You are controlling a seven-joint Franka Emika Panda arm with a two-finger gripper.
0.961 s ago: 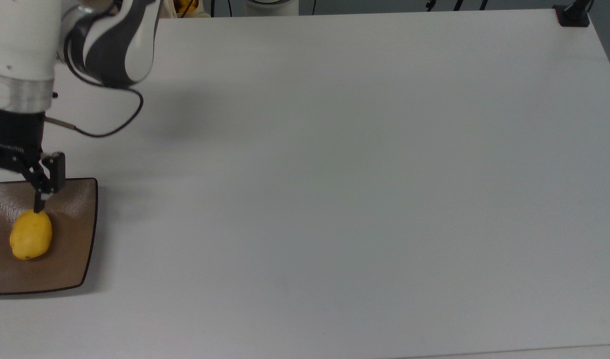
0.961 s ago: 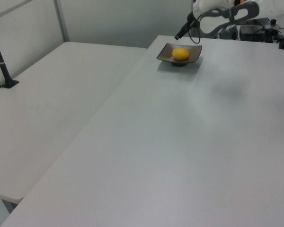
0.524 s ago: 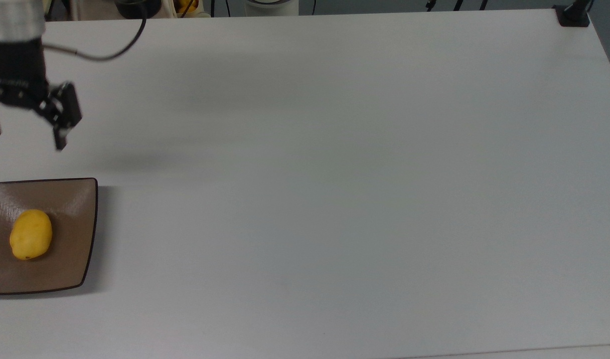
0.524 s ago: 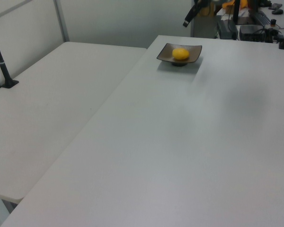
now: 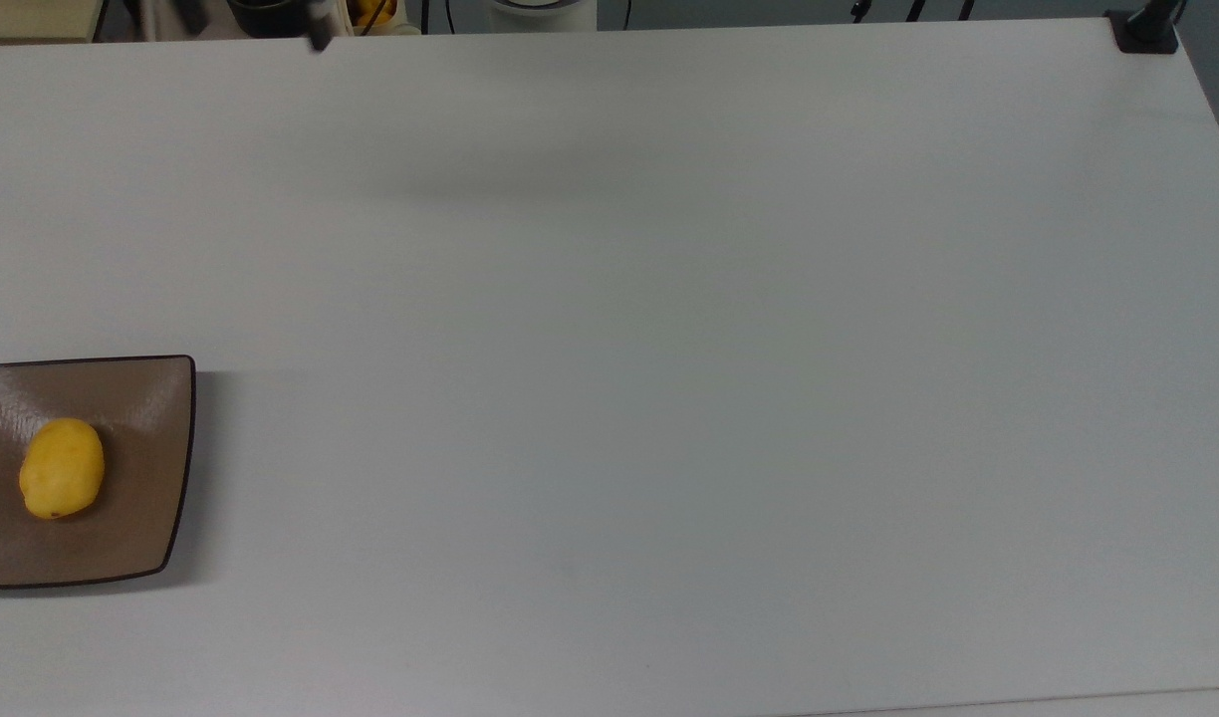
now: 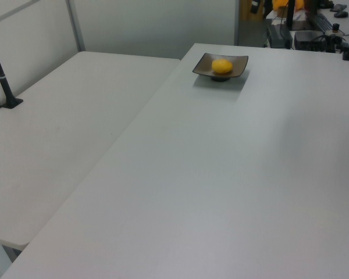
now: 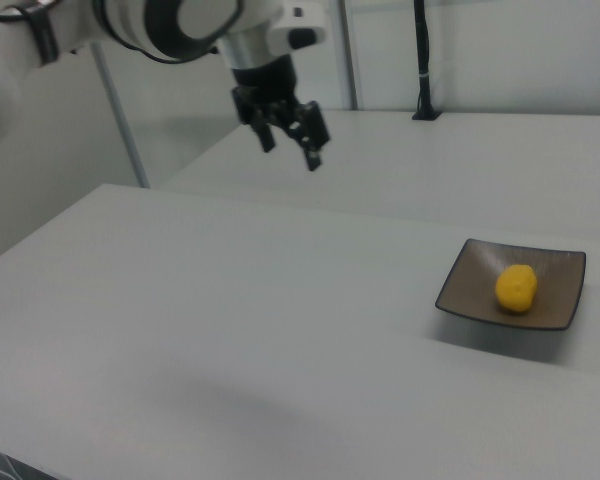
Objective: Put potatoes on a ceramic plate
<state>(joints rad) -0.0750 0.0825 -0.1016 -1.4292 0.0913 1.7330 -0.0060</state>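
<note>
**Jaws open and empty, potato on the plate**

Open jaws on the gripper (image 7: 288,140) hold nothing, high above the white table (image 7: 230,330). The yellow potato (image 7: 516,288) sits in the middle of the brown plate (image 7: 475,285), well apart from the jaws, toward the right view's right.
</note>
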